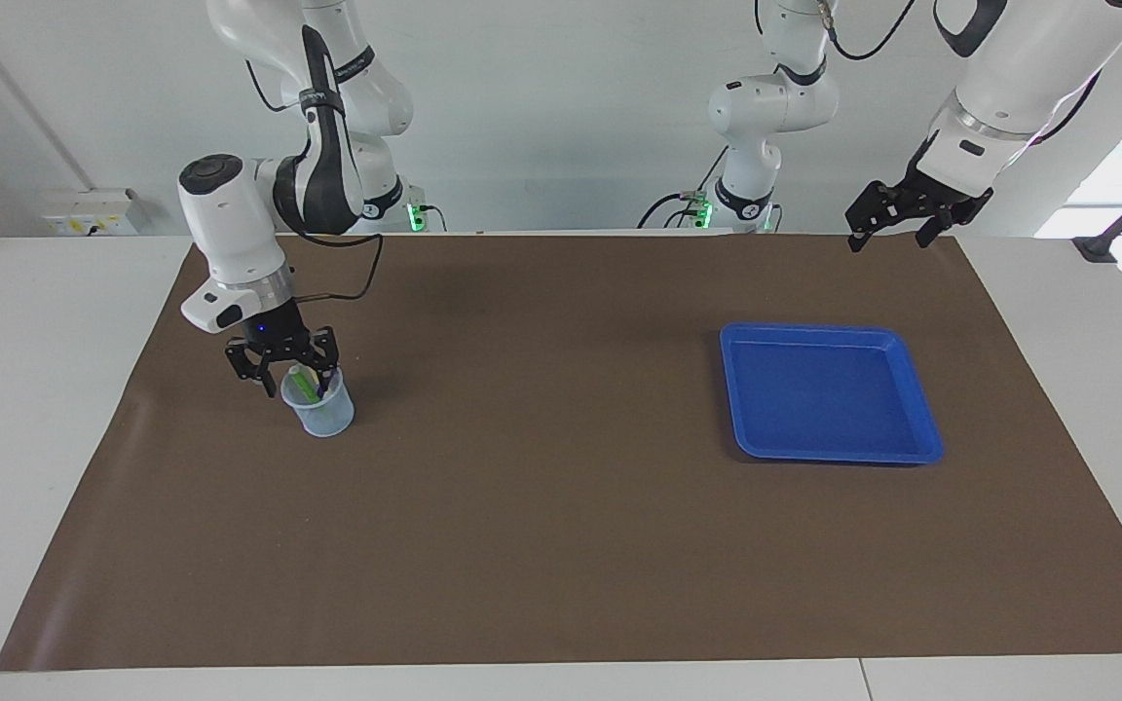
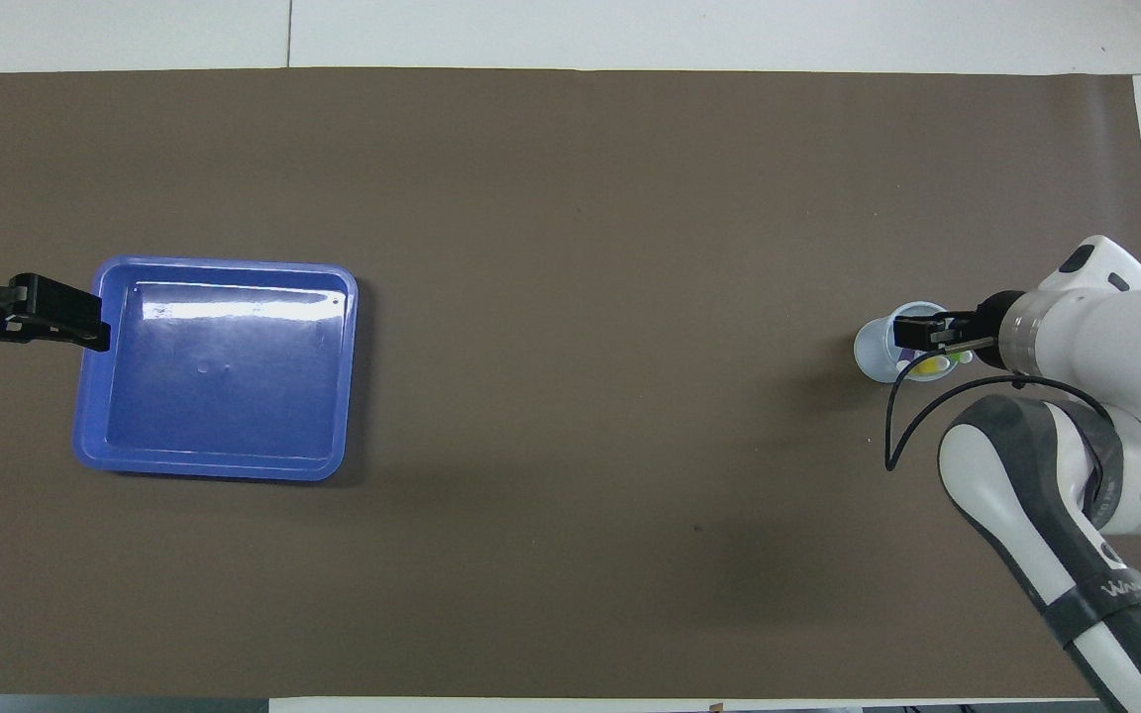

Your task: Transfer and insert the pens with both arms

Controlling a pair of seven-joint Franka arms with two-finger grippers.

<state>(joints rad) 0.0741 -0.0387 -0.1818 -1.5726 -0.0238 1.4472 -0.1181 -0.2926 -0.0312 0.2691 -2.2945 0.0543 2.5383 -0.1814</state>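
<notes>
Right gripper (image 1: 283, 370) parked right over the light blue cup (image 1: 319, 407) at the right arm's end of the mat, fingers spread apart, gripping nothing. Green pen (image 1: 305, 387) leaning inside that cup, yellow pen (image 2: 930, 367) in there too. Left gripper (image 1: 897, 222) waiting up high near the blue tray (image 1: 921, 409), fingers spread wide, holding nothing.

A blue tray (image 1: 921, 443) sits on a brown mat (image 1: 542, 545); a green pen (image 1: 305, 387) stands in a light blue cup (image 1: 325, 414).
</notes>
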